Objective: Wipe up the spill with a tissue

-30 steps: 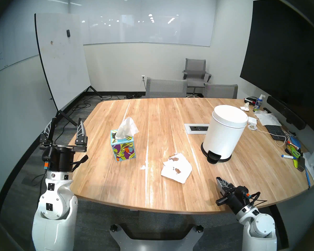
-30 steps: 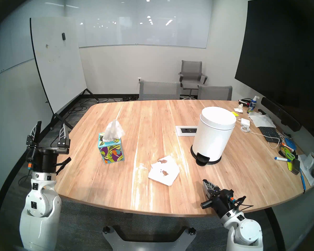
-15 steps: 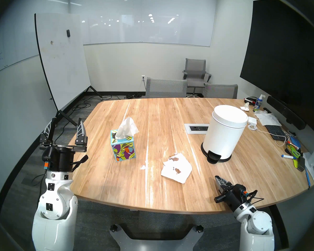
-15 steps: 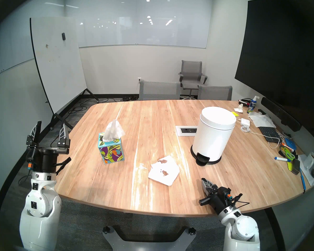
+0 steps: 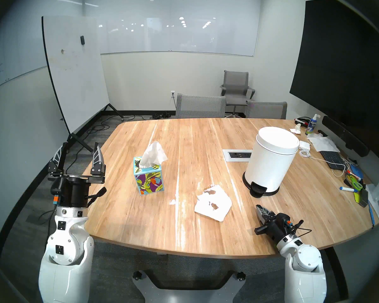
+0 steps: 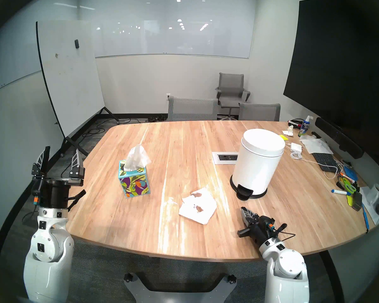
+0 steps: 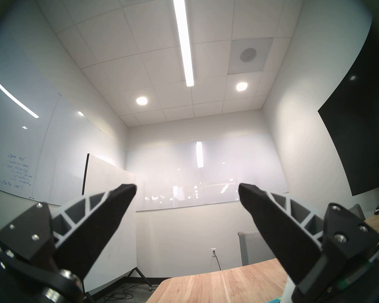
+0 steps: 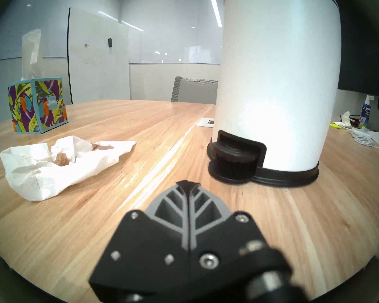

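A crumpled white tissue point(image 5: 213, 205) point(image 6: 198, 206) point(image 8: 59, 162) lies flat on the wooden table point(image 5: 140, 219), with brown wet patches of the spill point(image 5: 214, 206) soaked into it. A small pale whitish blot point(image 5: 172, 201) point(image 6: 171, 201) sits on the wood to its left. My right gripper point(image 5: 259, 207) point(image 6: 243, 209) point(image 8: 187, 182) is shut and empty, low over the table to the right of the tissue and in front of the bin pedal. My left gripper point(image 5: 80, 148) point(image 6: 60, 151) point(image 7: 187, 187) stands open, pointing up, beyond the table's left edge.
A colourful tissue box point(image 5: 148, 178) point(image 8: 38, 104) with a tissue sticking up stands left of centre. A white pedal bin point(image 5: 271, 158) point(image 8: 276, 77) stands at the right, behind it a power outlet plate point(image 5: 236, 155). Markers, cables and a keyboard point(image 5: 332, 159) crowd the right edge.
My right gripper has moved forward and a little left over the table, still shut. The left arm, the tissue and the box have not moved.
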`<state>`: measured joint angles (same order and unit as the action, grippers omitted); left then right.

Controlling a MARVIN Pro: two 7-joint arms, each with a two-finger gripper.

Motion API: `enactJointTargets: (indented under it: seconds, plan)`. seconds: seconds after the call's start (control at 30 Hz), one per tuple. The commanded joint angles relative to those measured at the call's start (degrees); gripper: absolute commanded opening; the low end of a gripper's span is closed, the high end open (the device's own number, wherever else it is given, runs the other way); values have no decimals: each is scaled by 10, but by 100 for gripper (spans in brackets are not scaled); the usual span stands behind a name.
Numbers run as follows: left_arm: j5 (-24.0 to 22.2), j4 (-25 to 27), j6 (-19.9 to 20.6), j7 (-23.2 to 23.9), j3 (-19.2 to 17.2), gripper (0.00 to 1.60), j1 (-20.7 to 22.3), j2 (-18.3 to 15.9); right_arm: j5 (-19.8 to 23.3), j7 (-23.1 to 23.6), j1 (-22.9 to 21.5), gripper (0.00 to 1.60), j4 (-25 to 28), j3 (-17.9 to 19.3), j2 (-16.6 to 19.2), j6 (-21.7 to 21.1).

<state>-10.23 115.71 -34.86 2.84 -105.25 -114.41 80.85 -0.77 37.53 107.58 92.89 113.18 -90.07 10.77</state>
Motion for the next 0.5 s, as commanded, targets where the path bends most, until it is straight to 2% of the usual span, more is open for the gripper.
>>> enactJointTargets:
  seconds: [0.0, 0.27, 0.47]
  plan:
    - [0, 12, -4, -1, -1, 160, -1, 1, 12, -10, -10, 0, 13, 7, -9, 27]
    - [0, 12, -4, -1, -1, 160, -1, 1, 23, -7, -9, 0, 13, 16, -11, 38]
    - [0, 12, -4, -1, -1, 160, -1, 1, 18, -12, -34, 0, -10, 14, -6, 37]
